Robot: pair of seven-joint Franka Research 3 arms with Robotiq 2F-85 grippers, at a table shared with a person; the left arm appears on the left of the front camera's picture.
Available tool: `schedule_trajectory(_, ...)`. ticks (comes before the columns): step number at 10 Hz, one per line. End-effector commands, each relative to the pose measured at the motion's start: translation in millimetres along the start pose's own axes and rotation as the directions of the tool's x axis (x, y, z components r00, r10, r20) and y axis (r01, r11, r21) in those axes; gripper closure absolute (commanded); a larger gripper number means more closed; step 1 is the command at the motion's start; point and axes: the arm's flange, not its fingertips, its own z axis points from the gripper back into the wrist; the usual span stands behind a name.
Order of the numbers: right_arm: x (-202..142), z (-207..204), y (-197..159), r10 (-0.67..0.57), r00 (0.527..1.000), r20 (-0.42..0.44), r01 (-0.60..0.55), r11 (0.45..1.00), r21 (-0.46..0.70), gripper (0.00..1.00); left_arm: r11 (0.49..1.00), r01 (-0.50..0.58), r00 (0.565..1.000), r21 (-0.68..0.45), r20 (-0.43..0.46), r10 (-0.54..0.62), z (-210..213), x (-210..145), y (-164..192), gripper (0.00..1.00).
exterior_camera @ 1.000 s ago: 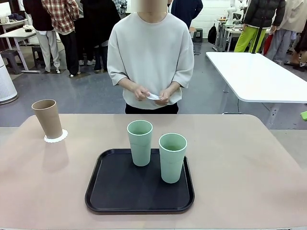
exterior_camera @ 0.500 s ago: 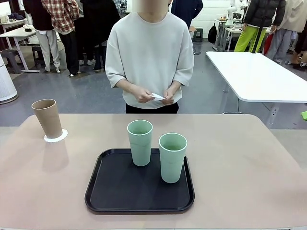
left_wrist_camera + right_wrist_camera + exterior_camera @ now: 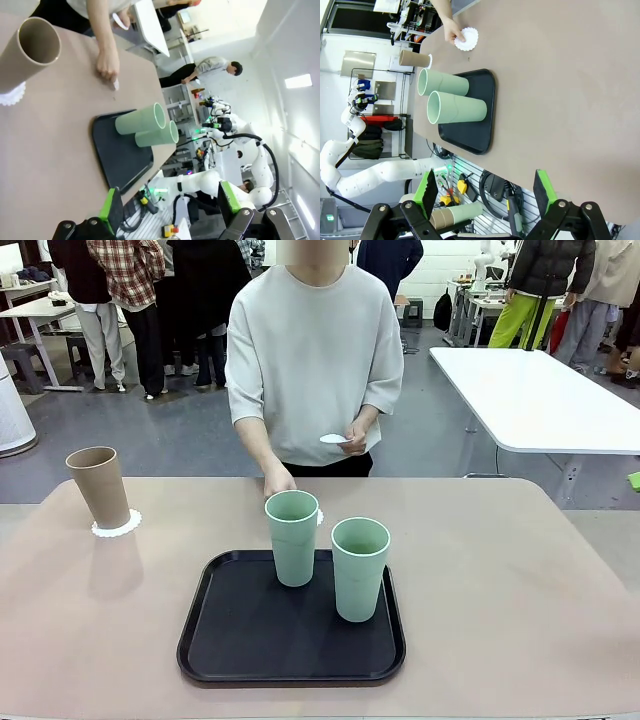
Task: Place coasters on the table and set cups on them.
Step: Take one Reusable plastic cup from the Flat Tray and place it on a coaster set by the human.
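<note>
I see a coaster (image 3: 466, 39) flat on the bench (image 3: 570, 75) with the person's hand (image 3: 449, 27) touching its edge, far ahead of my right pincer (image 3: 486, 192), past two green cups (image 3: 457, 109) on the tray (image 3: 482, 85). The tan cup (image 3: 15, 65) stands on another coaster (image 3: 11, 95) ahead of my left pincer (image 3: 170, 205). Both pincers gape wide, holding nothing.

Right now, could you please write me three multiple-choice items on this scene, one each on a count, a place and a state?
1. How many pale green matte tumblers stand on the black rectangular tray? A one; B two; C three.
2. Where does the tan-brown matte tumbler stand? A on that tray; B in the person's hand; C on a lacy white round coaster.
3. How is the left end effector? A open, holding nothing; B shut on a tumbler; C shut on a coaster.
Answers: B, both stand inside the tray's rim; C, the coaster's edge shows around its base; A, its green-padded fingers stand wide apart.
</note>
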Motion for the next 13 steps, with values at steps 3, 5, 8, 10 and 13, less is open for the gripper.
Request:
schedule_trajectory(3,0.3,-0.8,-0.4,0.002,1.000,-0.001,-0.002,1.000,0.017,0.00,1.000,0.005,1.000,0.007,0.018,-0.006,-2.2,-3.7,-1.7,0.00)
schedule_trajectory(5,0.3,-0.8,-0.4,0.002,1.000,-0.001,-0.002,1.000,0.017,0.00,1.000,0.005,1.000,0.007,0.018,-0.006,-2.2,-3.7,-1.7,0.00)
schedule_trajectory(8,0.3,-0.8,-0.4,0.002,1.000,-0.001,-0.002,1.000,0.017,0.00,1.000,0.005,1.000,0.007,0.018,-0.006,-2.2,-3.7,-1.7,0.00)
schedule_trajectory(10,0.3,-0.8,-0.4,0.002,1.000,-0.001,-0.002,1.000,0.017,0.00,1.000,0.005,1.000,0.007,0.018,-0.006,-2.2,-3.7,-1.7,0.00)
schedule_trajectory(13,0.3,-0.8,-0.4,0.002,1.000,-0.001,-0.002,1.000,0.017,0.00,1.000,0.005,1.000,0.007,0.018,-0.006,-2.2,-3.7,-1.7,0.00)
